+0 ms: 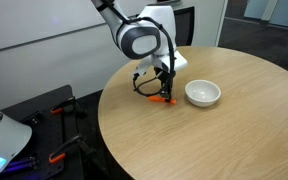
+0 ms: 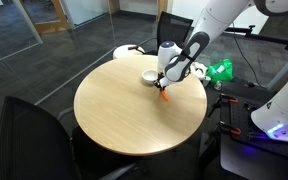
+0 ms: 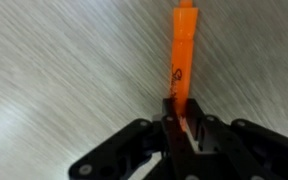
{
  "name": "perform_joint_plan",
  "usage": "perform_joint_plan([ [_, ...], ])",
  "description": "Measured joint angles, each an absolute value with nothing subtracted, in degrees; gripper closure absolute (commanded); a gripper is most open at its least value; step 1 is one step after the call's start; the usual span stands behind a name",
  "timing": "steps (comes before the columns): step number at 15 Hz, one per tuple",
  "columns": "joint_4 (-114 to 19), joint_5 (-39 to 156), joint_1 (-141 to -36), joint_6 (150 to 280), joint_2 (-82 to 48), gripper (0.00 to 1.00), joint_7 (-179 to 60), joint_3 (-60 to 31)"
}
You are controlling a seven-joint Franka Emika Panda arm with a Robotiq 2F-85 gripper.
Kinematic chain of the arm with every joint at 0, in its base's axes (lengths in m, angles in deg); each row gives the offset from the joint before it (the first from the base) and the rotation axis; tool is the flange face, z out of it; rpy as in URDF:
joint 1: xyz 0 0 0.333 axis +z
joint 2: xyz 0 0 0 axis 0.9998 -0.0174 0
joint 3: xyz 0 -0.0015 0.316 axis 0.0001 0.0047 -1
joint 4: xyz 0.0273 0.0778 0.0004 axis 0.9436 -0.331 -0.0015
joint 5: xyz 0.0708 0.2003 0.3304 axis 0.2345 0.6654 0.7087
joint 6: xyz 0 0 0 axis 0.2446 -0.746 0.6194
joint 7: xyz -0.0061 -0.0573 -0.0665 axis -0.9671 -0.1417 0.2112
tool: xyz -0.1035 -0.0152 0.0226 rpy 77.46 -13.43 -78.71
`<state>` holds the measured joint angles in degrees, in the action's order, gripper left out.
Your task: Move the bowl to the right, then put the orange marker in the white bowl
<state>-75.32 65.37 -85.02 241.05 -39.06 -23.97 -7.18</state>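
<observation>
The small white bowl [image 1: 203, 94] sits on the round wooden table [image 1: 234, 140], just to one side of my gripper; it also shows in an exterior view [image 2: 149, 76]. The orange marker [image 3: 183, 55] runs up from between my jaws in the wrist view. In both exterior views it hangs at the table surface [image 1: 162, 99] [image 2: 165, 96]. My gripper [image 3: 182, 118] is shut on the marker's near end. It stands over the table next to the bowl [image 1: 165, 88] [image 2: 166, 86]. The bowl is out of the wrist view.
A black office chair [image 2: 29, 135] stands near the table's front edge. Another chair [image 2: 172, 28] stands behind the table. A green object [image 2: 220, 71] lies beyond the table's edge. Dark equipment stands sit on the floor [image 1: 44, 115].
</observation>
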Motion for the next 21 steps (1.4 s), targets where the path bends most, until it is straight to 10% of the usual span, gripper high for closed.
perform_joint_plan([
  [4, -75.1, 65.4, -85.0, 240.9, -39.1, 0.96, -24.0, -7.2],
  [13, -74.5, 65.4, -85.0, 239.7, -39.5, 0.55, -25.0, -7.3],
  [18, -73.4, 65.4, -85.0, 238.4, -40.7, 0.99, -25.1, -7.4],
  [21, -72.8, 65.4, -85.0, 238.1, -41.0, 0.95, -25.1, -7.4],
])
